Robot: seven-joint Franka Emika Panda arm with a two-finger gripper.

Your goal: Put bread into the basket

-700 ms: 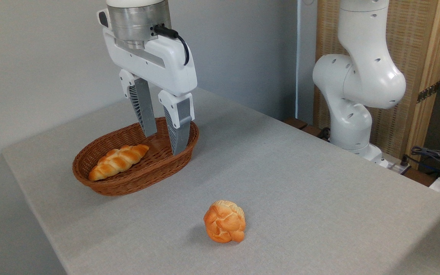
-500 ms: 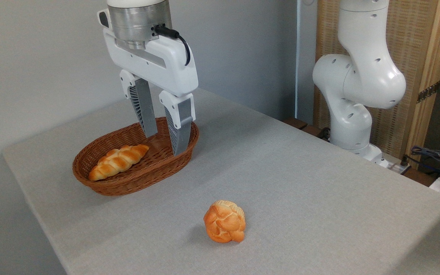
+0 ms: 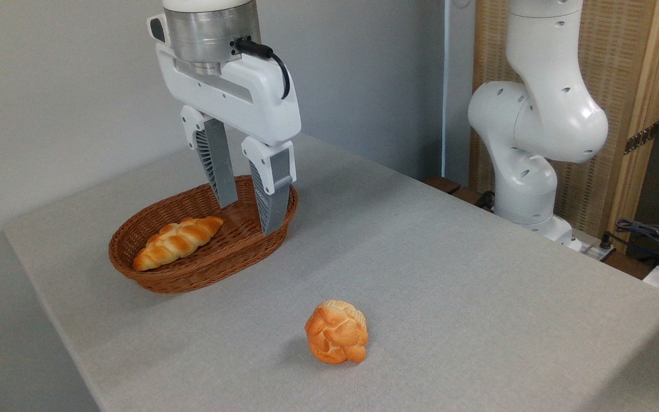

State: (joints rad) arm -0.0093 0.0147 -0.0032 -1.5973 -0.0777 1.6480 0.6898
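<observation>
The bread (image 3: 336,332), a round knotted golden-orange bun, lies on the grey table near its front edge. The oval brown wicker basket (image 3: 161,279) stands at the back left, well apart from the bun. My gripper (image 3: 247,218) hangs over the basket's right end, pointing down, open, with nothing between its grey fingers (image 3: 271,197). The bun is far below and to the right of the fingertips.
A long braided loaf (image 3: 178,241) lies inside the basket's left half. The arm's white base (image 3: 527,143) stands at the table's back right, with cables (image 3: 650,234) beyond it. The grey wall runs behind the basket.
The gripper has shifted slightly right and a touch toward the front, staying open over the basket's right end. The bun, loaf and basket have not moved.
</observation>
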